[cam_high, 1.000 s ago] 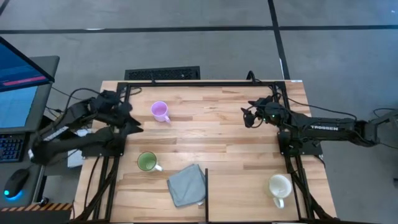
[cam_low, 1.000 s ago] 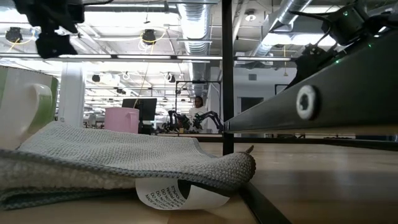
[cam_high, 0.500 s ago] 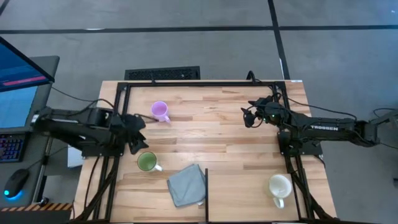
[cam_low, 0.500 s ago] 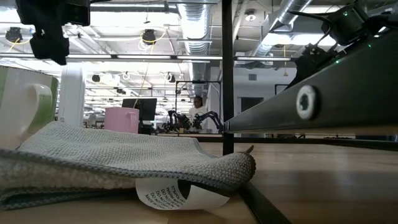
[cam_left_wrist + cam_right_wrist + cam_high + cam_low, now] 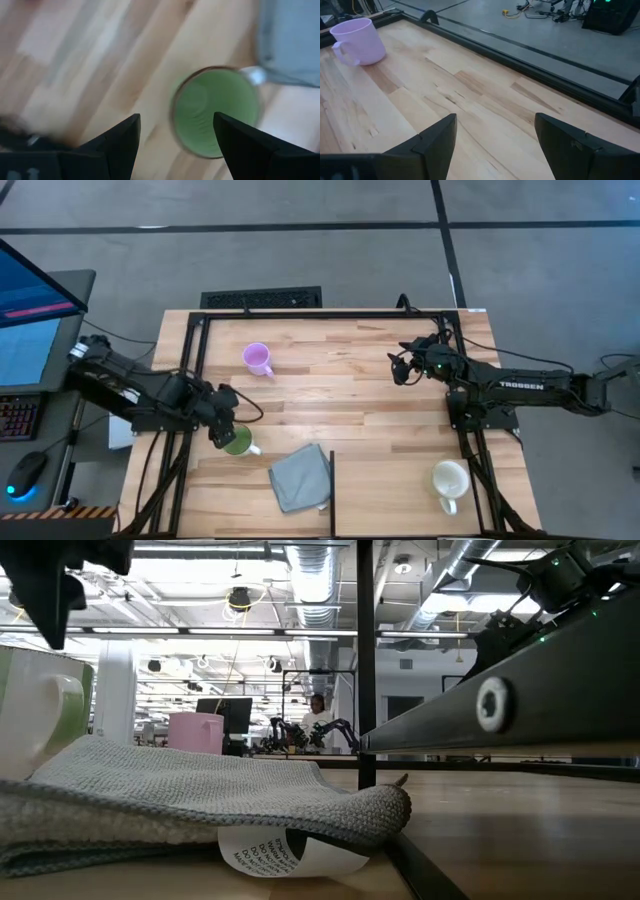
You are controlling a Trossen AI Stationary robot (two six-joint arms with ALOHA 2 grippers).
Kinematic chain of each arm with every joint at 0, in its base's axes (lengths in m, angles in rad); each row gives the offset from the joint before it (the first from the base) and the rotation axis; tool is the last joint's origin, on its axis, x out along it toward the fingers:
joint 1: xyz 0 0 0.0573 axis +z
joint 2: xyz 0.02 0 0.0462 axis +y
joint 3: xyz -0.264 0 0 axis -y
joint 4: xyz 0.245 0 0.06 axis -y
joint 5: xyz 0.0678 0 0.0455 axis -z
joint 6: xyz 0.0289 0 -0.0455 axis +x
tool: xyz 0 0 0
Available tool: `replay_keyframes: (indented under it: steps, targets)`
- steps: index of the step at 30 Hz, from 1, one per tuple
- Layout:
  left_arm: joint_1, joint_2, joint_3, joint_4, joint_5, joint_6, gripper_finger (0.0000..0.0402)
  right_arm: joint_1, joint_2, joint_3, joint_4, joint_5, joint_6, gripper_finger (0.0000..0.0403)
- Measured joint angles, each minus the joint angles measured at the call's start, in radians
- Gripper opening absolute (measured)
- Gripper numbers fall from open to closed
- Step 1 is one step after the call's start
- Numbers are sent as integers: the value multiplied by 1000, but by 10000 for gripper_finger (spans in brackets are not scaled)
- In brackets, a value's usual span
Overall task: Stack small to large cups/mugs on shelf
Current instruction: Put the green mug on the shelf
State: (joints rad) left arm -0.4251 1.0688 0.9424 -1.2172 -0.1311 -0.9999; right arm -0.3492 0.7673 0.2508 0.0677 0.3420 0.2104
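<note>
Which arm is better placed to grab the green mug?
Left. The left gripper hangs open right at the green mug, with the mug's mouth ahead of its fingers in the wrist view. The right gripper waits open across the table, far from it.

One camera hangs above me and looks straight down on the whole table [image 5: 340, 380]. A second one sits at table height, very near the grey cloth [image 5: 190, 795], and looks level into the room. The camera on my left wrist looks down, close over the green mug [image 5: 217, 110]. My right wrist camera looks low across the boards to the purple mug [image 5: 357, 41], which the top view also shows.
</note>
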Motion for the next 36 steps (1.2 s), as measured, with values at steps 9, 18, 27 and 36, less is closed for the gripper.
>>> replay_keyframes:
  steps: [9, 18, 27, 36]
  targets:
    - [-41, 111, 4, -46, 44, -85, 242, 0, 0, 0, 0, 0, 0, 292]
    - [-42, 180, 4, -42, 55, -80, 242, 0, 0, 0, 0, 0, 0, 292]
    - [-47, 244, 4, -41, 67, -78, 242, 0, 0, 0, 0, 0, 0, 292]
    - [-43, 344, 3, -41, 156, -85, 242, 0, 0, 0, -1, 0, 0, 292]
